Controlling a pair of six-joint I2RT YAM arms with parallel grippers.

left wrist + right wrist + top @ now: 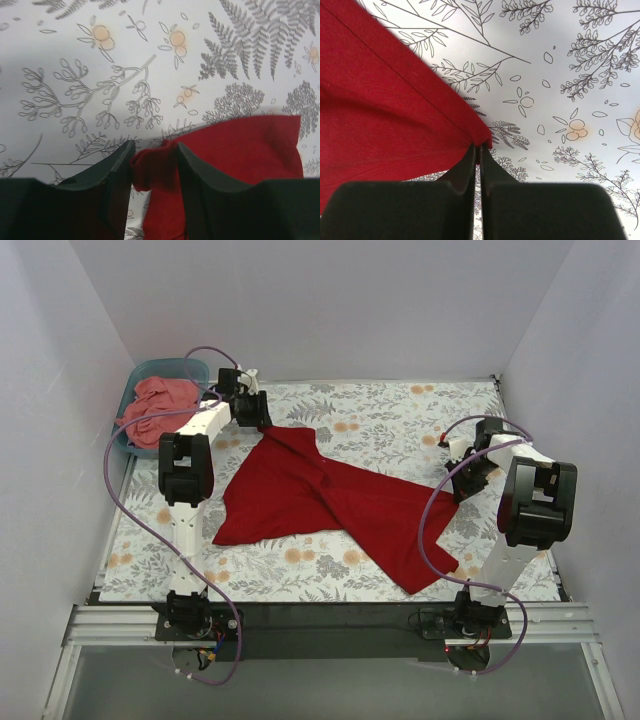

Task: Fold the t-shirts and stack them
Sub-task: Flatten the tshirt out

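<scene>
A deep crimson t-shirt [320,502] lies crumpled and partly spread on the floral table cover. My left gripper [262,422] is at its far corner. In the left wrist view the gripper [155,150] is closing on a bunched fold of the crimson cloth [240,145]. My right gripper [462,478] is at the shirt's right corner. In the right wrist view it [480,148] pinches the hemmed tip of the crimson shirt [385,110], jaws almost together. A salmon-pink t-shirt [160,406] lies heaped in the tub at the far left.
The teal plastic tub [133,388] stands at the far left corner, beside the left wall. The floral table cover [400,410] shows bare at the back and right. White walls close in three sides. The arm bases sit on the black rail at the near edge.
</scene>
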